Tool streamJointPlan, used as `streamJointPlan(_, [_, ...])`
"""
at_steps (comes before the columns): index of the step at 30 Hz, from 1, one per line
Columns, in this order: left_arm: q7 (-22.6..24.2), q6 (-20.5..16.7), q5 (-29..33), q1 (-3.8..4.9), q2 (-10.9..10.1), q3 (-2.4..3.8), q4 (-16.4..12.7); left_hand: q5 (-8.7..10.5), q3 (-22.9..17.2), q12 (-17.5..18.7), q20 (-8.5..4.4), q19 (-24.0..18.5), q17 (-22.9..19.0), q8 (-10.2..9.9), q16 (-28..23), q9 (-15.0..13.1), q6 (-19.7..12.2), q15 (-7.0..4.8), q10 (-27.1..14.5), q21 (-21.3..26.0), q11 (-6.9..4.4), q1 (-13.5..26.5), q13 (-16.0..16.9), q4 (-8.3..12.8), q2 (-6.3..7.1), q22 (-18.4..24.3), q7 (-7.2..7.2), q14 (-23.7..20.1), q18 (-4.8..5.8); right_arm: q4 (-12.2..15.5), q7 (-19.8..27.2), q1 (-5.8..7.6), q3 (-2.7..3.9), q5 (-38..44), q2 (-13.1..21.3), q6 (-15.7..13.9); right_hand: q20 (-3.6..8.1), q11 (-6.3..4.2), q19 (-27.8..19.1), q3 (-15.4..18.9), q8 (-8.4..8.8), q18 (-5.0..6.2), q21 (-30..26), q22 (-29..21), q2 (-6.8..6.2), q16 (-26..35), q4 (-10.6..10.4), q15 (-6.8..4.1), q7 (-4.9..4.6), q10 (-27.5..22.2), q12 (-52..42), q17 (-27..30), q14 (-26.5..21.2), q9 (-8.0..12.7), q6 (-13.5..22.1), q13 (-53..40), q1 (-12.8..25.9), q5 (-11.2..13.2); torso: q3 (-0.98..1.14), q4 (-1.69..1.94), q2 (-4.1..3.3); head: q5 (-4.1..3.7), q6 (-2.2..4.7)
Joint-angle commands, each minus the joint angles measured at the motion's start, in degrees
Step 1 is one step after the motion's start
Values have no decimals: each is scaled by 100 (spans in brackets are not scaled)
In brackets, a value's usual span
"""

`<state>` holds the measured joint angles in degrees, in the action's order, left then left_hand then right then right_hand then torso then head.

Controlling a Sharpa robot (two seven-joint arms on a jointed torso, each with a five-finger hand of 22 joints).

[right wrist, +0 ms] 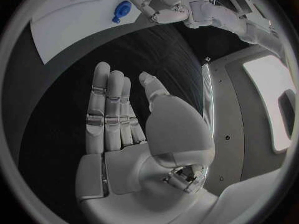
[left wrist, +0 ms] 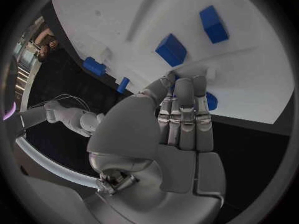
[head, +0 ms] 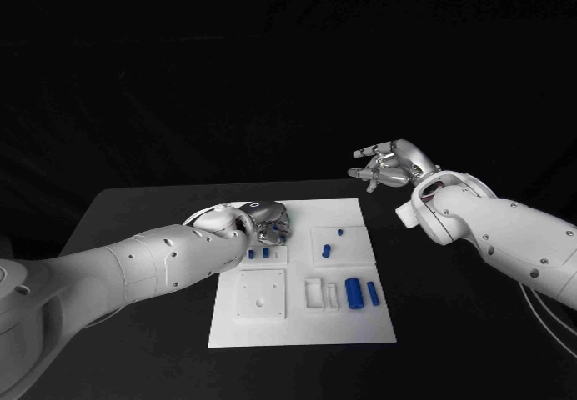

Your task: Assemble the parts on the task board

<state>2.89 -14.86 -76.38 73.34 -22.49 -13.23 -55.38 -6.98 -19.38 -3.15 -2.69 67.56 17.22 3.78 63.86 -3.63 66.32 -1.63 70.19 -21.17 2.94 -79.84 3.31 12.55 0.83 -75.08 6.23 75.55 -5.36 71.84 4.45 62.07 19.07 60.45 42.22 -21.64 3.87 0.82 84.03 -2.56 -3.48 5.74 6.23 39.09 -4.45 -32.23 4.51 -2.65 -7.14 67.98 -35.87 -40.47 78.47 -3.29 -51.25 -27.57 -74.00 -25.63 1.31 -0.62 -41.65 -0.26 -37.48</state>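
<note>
The white task board [head: 301, 321] lies mid-table. My left hand [head: 267, 225] hovers low over its far left part, fingers bent towards the thumb and close together [left wrist: 184, 109], their tips at the board beside a rounded blue part [left wrist: 211, 101] that they half hide. I cannot tell whether it is held. Two blue blocks [left wrist: 171, 49] [left wrist: 214, 24] lie just past the fingertips. More blue parts sit to the right: two small ones [head: 326, 248] [head: 340, 232], a thick cylinder [head: 355, 292] and a thin piece [head: 373, 292]. My right hand [head: 387, 167] is raised past the board's far right corner, fingers spread, holding nothing [right wrist: 124, 119].
The board has square recessed plates [head: 261, 296] and narrow slots [head: 313, 293] near its front. Black table [head: 144, 217] surrounds the board on all sides. My left hand [right wrist: 159, 7] and a corner of the board [right wrist: 69, 15] are in the right wrist view.
</note>
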Motion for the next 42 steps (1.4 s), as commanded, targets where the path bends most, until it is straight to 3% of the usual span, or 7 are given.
streamJointPlan(1, [19, -71, 108, -19, -63, 16, -66, 19, -10, -17, -16, -9, 7, -23, -26, -3, 9, -17, 115, -11, 58, 27, 5, -12, -20, -96, -6, 43, -109, 4, 83, -2, 3, -22, -1, 9, -18, -10, 148, 7, 14, -34, 26, -5, -1, -21, 8, 2, -9, -23, 6, 3, -29, -8, -40, -5, -19, -19, 0, 0, 0, 7, 10])
streamJointPlan(6, [39, -89, 176, -17, -142, 128, -176, 18, -8, -17, -16, -1, 8, -24, -29, -3, -25, -17, 118, -7, 59, 25, 5, -14, -13, -94, -1, 51, -108, 1, 89, -2, 3, -28, -3, 9, -18, -10, 148, 7, 14, -34, 26, -5, -1, -21, 8, 2, -9, -23, 6, 3, -29, -8, -40, -5, -19, -19, -6, 0, 1, 16, 17])
streamJointPlan(15, [12, -3, 405, -7, -300, 422, -392, 23, -5, -17, -16, 14, 10, -24, -39, -3, -46, -18, 113, 8, 59, 38, 5, -33, -9, -89, 2, 60, -105, -1, 90, -2, 3, -39, 10, 13, -18, -10, 148, 7, 14, -34, 26, -5, -1, -21, 8, 2, -9, -23, 6, 3, -29, -8, -40, -5, -19, -19, -4, 23, 8, 34, 38])
streamJointPlan(20, [0, 32, 469, 32, -380, 500, -470, 23, -6, -17, -17, 24, 11, -21, -43, -4, -50, -19, 113, 17, 59, 35, 5, -36, -5, -88, 2, 63, -104, -2, 89, -2, 3, -45, 16, 20, -18, -10, 148, 7, 14, -34, 26, -5, -1, -21, 8, 2, -9, -23, 6, 3, -29, -8, -40, -5, -19, -19, -4, 7, 0, 60, 54])
streamJointPlan(28, [-45, 115, 495, 78, -527, 518, -563, 23, -10, -17, -18, 30, 14, -21, -45, -4, -47, -19, 115, 24, 59, 29, 5, -36, -4, -91, 2, 65, -104, -5, 86, -2, 3, -53, 36, 28, -18, -10, 147, 31, 15, -34, 41, -41, 8, -18, 8, 2, -9, -24, 10, 5, -30, -7, -33, -15, -20, -21, 2, 5, -1, 69, 52])
streamJointPlan(42, [24, 158, 505, 84, -747, 512, -593, 9, -10, -17, -22, 38, 20, -21, -45, -4, -31, -23, 128, 28, 55, 18, 5, -33, 4, -97, -2, 76, -105, 11, 81, -2, 3, -57, 64, 41, -19, -9, 142, 35, 15, -35, 45, -54, 8, -14, 9, 4, -9, -26, 14, 6, -33, -7, -32, -15, -25, -23, 0, 2, -5, 120, 39])
